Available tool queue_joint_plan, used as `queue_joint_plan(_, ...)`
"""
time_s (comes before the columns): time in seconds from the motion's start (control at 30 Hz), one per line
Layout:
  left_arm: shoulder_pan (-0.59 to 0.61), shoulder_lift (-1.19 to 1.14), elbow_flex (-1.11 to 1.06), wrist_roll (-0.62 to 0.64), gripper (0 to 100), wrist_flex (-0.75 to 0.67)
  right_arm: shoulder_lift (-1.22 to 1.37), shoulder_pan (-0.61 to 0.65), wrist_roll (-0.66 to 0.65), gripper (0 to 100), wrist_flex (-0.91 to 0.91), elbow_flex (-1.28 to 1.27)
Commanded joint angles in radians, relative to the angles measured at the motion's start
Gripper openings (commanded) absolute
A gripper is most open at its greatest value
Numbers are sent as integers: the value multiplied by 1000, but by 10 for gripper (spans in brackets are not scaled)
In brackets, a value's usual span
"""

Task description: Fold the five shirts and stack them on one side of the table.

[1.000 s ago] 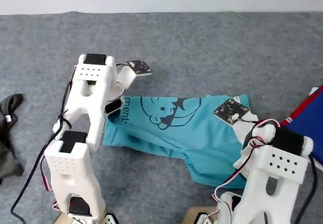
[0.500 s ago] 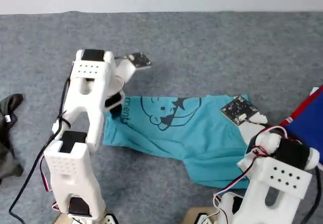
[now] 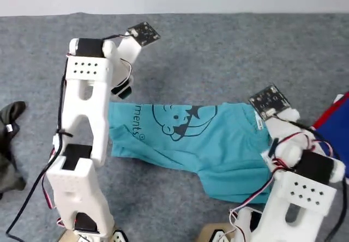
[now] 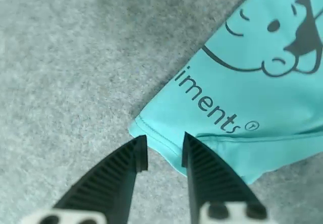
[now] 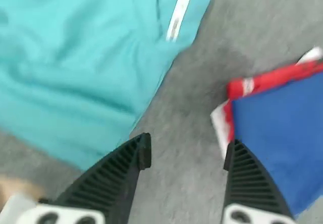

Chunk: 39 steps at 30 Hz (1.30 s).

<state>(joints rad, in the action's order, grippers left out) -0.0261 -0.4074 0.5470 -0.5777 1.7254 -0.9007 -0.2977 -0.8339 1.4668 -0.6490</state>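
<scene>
Lying spread and partly folded across the middle of the grey surface, the teal shirt shows its printed front upward. The left arm hangs over the shirt's corner nearest the left edge, its jaws parted by a narrow gap and holding nothing. The right arm stands over bare surface between the teal shirt and a red-and-blue shirt at the right edge, its jaws spread wide and empty. A dark garment lies at the left edge.
</scene>
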Motion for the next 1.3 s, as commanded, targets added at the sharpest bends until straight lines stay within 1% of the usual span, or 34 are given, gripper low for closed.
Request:
queue_joint_plan(0.0,-2,69,4,120,113,26,73,74,103,224,-134,14)
queue_joint_plan(0.07,-5,49,4,195,78,26,165,107,164,177,-222,11)
queue_joint_plan(0.13,-8,11,4,242,16,26,269,150,221,124,-295,31)
queue_joint_plan(0.17,-8,-11,4,261,2,26,326,173,247,98,-317,51)
queue_joint_plan(0.27,-9,-74,8,351,6,26,489,220,301,32,-341,141)
queue_joint_plan(0.33,-23,-106,10,391,6,3,587,223,333,9,-338,212)
queue_joint_plan(0.5,-84,-183,10,397,6,-61,725,225,373,10,-328,308)
queue_joint_plan(0.6,-117,-245,10,397,6,-58,734,229,373,10,-331,325)
queue_joint_plan(0.83,-118,-396,10,399,6,-23,745,269,373,10,-341,324)
queue_joint_plan(1.07,-121,-499,12,399,6,-23,763,323,373,10,-432,315)
queue_joint_plan(1.27,-121,-543,64,397,6,-18,951,315,367,10,-552,334)
